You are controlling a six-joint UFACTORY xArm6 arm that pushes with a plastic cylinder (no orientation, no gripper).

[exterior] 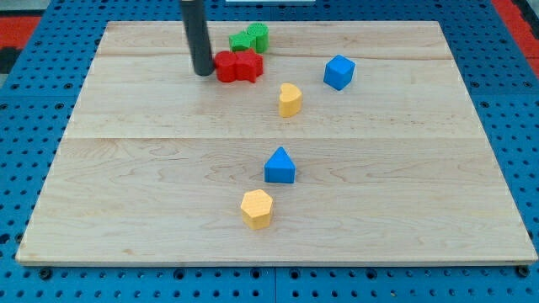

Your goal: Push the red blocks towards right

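Observation:
Two red blocks sit pressed together near the view's top middle: one (226, 67) on the left and one (248, 65) on the right; their shapes are hard to make out. My tip (203, 72) rests on the board just left of the left red block, touching or nearly touching it. The dark rod rises from it out of the view's top.
Two green blocks (250, 38) lie just above the red ones. A blue cube (338, 71) and a yellow block (290, 99) lie to the right. A blue triangular block (280, 166) and a yellow hexagonal block (257, 208) lie lower. The wooden board (126, 210) sits on blue pegboard.

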